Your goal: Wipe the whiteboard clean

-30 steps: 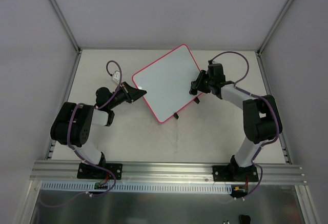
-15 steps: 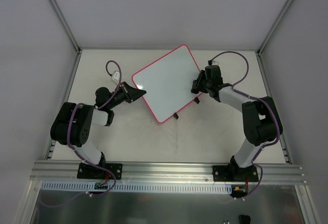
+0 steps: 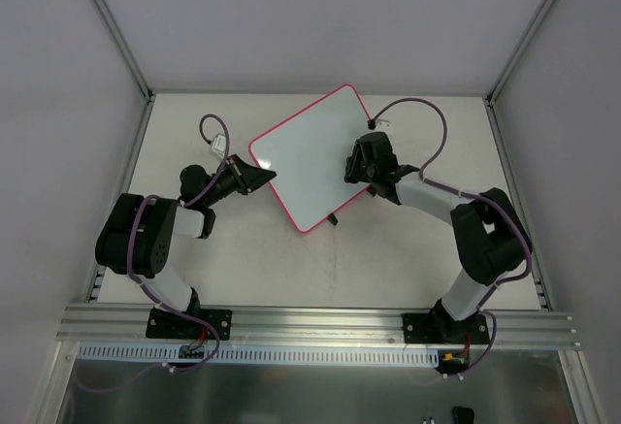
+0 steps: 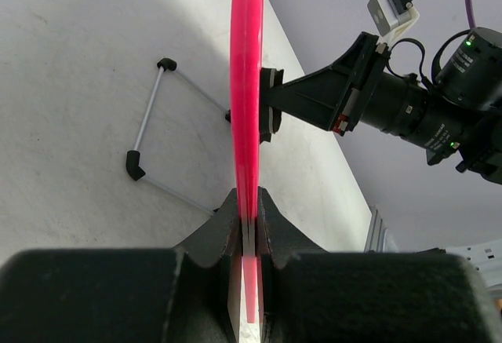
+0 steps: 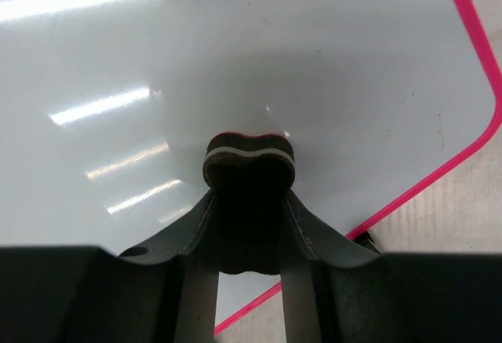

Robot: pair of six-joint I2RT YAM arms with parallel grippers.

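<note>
Pinching a squashed black eraser [image 5: 249, 158], right gripper [image 5: 249, 195] presses glossy pink-rimmed whiteboard [image 5: 235, 52].

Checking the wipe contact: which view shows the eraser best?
Right wrist: the eraser fills the centre, pinched by the right gripper against the whiteboard. Top external hides it under that gripper; left wrist shows only a dark sliver at the board's rim.

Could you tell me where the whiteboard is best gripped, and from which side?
By its thin pink rim at the left edge, coming edge-on from the left: the whiteboard is flat and propped up, so jaws can straddle front and back, as the left gripper does.
</note>
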